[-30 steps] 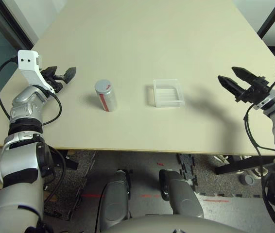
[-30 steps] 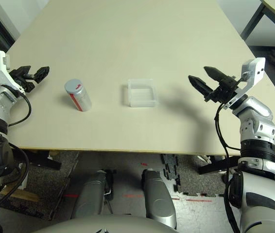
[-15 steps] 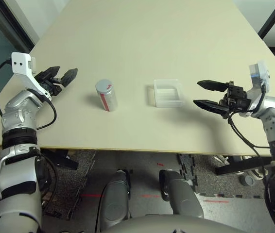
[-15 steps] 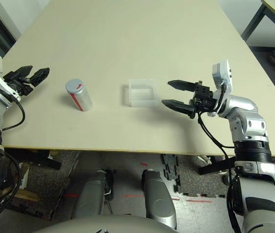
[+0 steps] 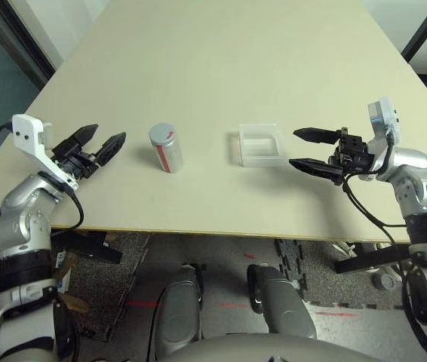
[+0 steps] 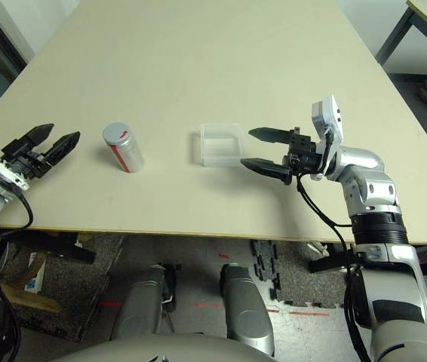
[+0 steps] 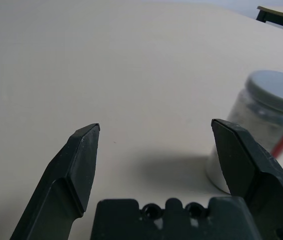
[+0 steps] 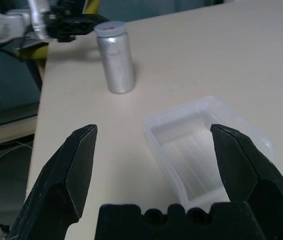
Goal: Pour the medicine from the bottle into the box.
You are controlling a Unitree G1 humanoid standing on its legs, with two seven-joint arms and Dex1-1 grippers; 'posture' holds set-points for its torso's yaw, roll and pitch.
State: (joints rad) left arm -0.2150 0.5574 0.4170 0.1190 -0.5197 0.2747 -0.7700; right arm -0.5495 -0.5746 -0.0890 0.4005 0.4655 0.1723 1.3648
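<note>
The big table (image 5: 221,68) holds two small things. The box (image 5: 262,144) sits in the middle. The right gripper (image 5: 301,148) is just beside it, its fingers wide open and holding nothing. The bottle (image 5: 165,147) stands up with its grey cap on, left of the box. The left gripper (image 5: 100,141) is near the bottle, open too, with nothing in it
</note>
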